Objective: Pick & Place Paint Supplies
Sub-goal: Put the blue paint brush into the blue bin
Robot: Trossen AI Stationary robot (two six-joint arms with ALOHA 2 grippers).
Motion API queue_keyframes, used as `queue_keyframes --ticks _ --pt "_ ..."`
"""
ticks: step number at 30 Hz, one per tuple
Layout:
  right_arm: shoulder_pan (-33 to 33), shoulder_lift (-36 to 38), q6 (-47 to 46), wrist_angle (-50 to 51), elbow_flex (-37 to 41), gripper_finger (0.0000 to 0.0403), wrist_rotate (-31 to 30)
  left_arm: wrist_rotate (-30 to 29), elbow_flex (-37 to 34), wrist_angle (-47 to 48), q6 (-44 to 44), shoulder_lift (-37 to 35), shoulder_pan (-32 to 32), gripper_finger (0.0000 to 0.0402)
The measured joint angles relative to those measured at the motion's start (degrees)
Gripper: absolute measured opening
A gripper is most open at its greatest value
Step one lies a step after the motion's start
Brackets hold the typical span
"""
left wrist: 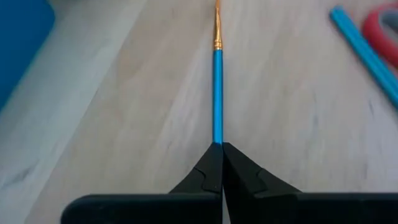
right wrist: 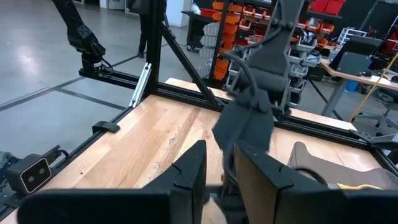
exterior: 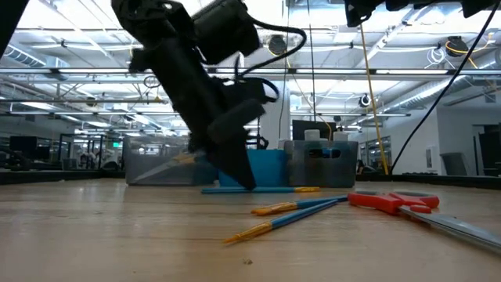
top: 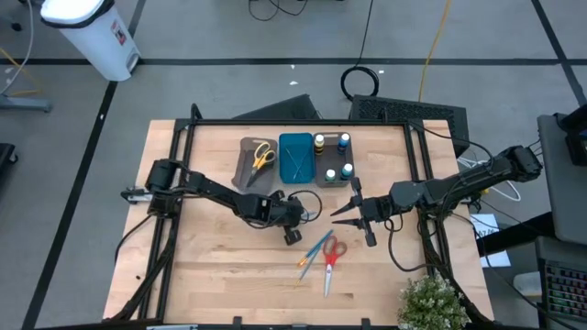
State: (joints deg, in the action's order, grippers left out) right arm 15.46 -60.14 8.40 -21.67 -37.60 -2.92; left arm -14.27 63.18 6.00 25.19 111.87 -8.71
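Blue brush [left wrist: 217,93], gold ferrule pointing away, lies on the pale wood [top: 220,266] with the middle of its handle pinched between the closed fingers of the left gripper [left wrist: 222,163]. In the high view that gripper [top: 295,231] sits low at mid-table, just in front of the blue tray [top: 295,154], and the low view shows it tipped steeply down to the tabletop. The grip is around the middle of the handle, so the judgement is that the lift should be slow and straight up, keeping the wrist steady so the free ends do not swing or twist out. Once clear of the wood, carry it over the tray's near wall and lower the tip in first before letting go.

Two more brushes [top: 315,249] and red scissors [top: 331,258] lie close by toward the front edge; avoid sweeping them on the way up. Yellow scissors [top: 262,155] already lie in the grey tray [top: 246,170], and bottles [top: 332,158] stand in the holder beside the blue one.

The right gripper [top: 359,213] hovers just right of centre, fingers partly apart, holding nothing.
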Motion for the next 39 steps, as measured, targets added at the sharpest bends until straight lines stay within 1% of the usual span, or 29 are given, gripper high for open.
queue_keyframes --ticks 7,9,11,16,18,22,25,27,30,33,39 --pt "0.00 0.00 0.00 0.17 0.00 0.0073 0.00 -3.38 0.09 -0.55 -1.09 -4.67 -1.92 0.0001" --pt "0.02 0.00 -0.01 0.42 0.00 0.0073 0.03 -2.87 0.09 -0.29 -1.80 -4.89 -2.42 0.0001" --pt "0.02 0.00 -0.32 1.47 0.00 0.0073 0.12 -1.06 0.09 -0.60 -3.89 -4.91 -2.98 0.0002" --pt "2.27 -1.42 -1.59 9.95 0.00 0.0085 0.00 -0.16 0.09 -0.77 -2.03 -4.75 -3.99 0.0025" --pt "3.86 -3.70 -3.68 12.25 0.00 0.0098 -0.11 -0.20 0.09 -1.23 -2.20 -4.74 -4.22 0.0032" --pt "5.83 -11.79 -6.14 12.91 0.00 0.0133 -0.28 -0.65 0.11 -1.84 -2.35 -4.74 -4.22 0.0037" --pt "5.78 -18.56 -6.12 11.55 0.00 0.0158 -0.33 -1.06 0.11 -2.38 -2.19 -4.74 -4.00 0.0038" --pt "5.10 -22.79 -6.17 10.17 0.00 0.0167 -0.96 -1.15 0.12 -2.94 -2.19 -4.74 -3.78 0.0039" --pt "3.88 -27.96 -6.08 7.47 0.00 0.0170 -3.08 -1.28 0.13 -3.17 -2.19 -4.76 -3.50 0.0039" --pt "2.06 -31.45 -5.85 5.85 0.00 0.0162 -3.03 -1.28 0.13 -3.15 -2.19 -4.76 -3.35 0.0039" --pt "-1.72 -34.07 -5.89 5.17 -0.11 0.0139 -2.50 -1.28 0.15 -3.15 -2.20 -4.77 -3.32 0.0040"
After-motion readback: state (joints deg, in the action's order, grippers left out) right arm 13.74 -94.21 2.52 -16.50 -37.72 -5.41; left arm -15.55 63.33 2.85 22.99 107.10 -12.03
